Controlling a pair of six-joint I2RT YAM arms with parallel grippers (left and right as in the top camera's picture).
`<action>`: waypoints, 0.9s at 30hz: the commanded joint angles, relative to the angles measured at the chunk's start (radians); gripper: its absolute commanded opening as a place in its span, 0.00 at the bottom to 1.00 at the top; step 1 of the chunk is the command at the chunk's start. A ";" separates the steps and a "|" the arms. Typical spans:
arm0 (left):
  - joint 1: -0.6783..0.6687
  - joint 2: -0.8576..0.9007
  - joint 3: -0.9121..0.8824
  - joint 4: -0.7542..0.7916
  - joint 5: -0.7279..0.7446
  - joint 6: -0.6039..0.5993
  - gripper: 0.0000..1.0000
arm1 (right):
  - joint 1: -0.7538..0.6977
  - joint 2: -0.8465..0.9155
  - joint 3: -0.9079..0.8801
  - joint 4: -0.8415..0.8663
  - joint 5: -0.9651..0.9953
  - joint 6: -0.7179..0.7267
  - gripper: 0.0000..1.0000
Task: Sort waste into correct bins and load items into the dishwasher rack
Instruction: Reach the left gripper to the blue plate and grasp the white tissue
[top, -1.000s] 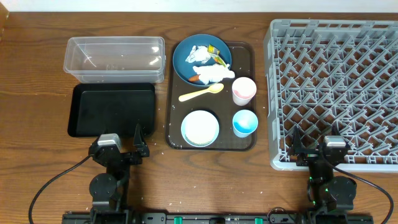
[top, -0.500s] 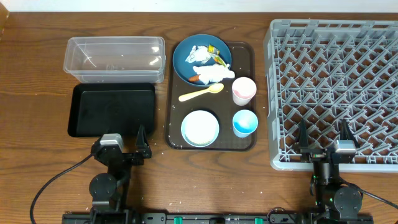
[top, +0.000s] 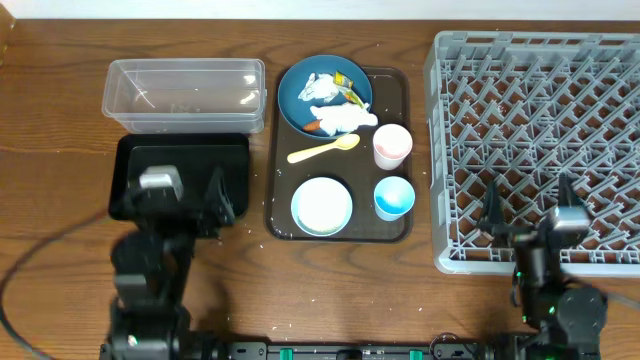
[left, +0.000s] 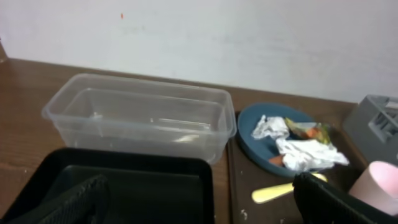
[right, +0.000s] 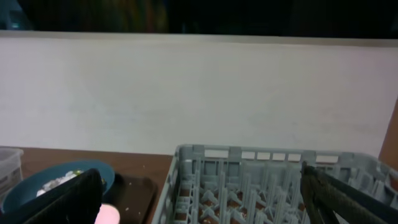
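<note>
The dark blue plate (top: 296, 96) on the brown serving tray holds crumpled white paper (top: 338, 118), a yellow-green wrapper (top: 346, 82) and a small carrot (top: 314, 126). A yellow spoon (top: 323, 150), pale pink cup (top: 391, 146), light blue cup (top: 394, 197) and white bowl (top: 321, 206) also sit on that tray. The clear tub (top: 185, 95) and black tray (top: 190, 155) are at the left, the grey rack (top: 540, 110) at the right. My left gripper (top: 195, 205) hangs open and empty over the black tray (left: 137, 186). My right gripper (top: 530, 215) is open and empty over the rack's front edge (right: 249, 180).
The brown serving tray (top: 392, 88) lies between the bins and the rack, with small white specks on it. The left wrist view shows the tub (left: 137, 118), plate waste (left: 308, 154) and spoon (left: 273, 194) ahead. A white wall stands behind the table.
Both arms have risen from the table's front edge. The left gripper moved forward over the black tray, and the right gripper moved forward over the rack's front edge.
</note>
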 joint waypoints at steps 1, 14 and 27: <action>0.000 0.153 0.173 -0.063 0.040 0.014 0.96 | 0.013 0.135 0.131 -0.031 -0.047 -0.032 0.99; -0.166 0.819 0.914 -0.520 0.056 0.016 0.96 | 0.013 0.677 0.759 -0.596 -0.198 -0.031 0.99; -0.299 1.353 1.327 -0.891 0.079 0.014 0.96 | 0.013 0.827 0.909 -0.795 -0.240 -0.031 0.99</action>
